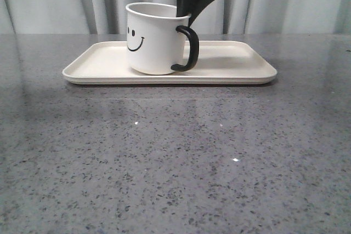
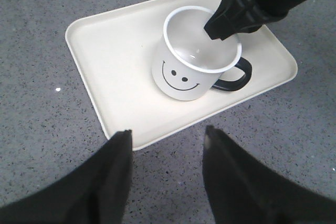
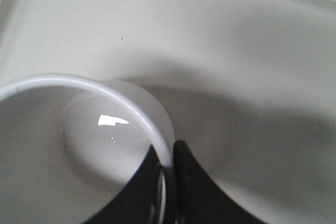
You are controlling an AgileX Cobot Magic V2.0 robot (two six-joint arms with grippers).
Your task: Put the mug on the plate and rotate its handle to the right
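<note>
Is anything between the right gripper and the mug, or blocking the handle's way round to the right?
Nothing visible. The right gripper is pinching the mug rim, the mug sits on the plate, and the handle still has to turn further right.

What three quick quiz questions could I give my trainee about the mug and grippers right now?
1. True or false: the mug stands upright on the plate.
2. In the front view, the handle points: A) left B) toward the camera and to the right C) away.
3. Which gripper pinches the mug's rim?

Key: 1 true. 2 B. 3 The right gripper, one finger inside the wall and one outside; the left gripper hangs open over the table.
</note>
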